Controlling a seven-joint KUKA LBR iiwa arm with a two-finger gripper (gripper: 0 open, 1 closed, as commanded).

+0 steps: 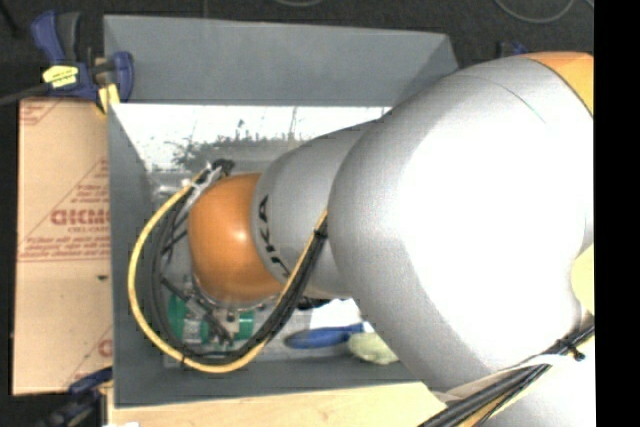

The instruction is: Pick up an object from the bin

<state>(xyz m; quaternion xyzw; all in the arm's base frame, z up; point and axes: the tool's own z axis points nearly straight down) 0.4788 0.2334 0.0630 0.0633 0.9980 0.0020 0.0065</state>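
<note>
My gripper (221, 323) is low in the bin's near left corner, and only part of its body shows under the arm's orange cover. A green thing (181, 317) lies right beside it on its left; I cannot tell whether they touch. To the right along the near wall lie a flat blue elongated thing (322, 337) and a pale yellow-green soft lump (373, 348). A white piece (335, 315) shows just behind the blue one.
The arm and its orange cover with looping yellow and black cables hide most of the bin floor. A strip of bare scuffed floor shows along the far wall. The left wall is close to the cables.
</note>
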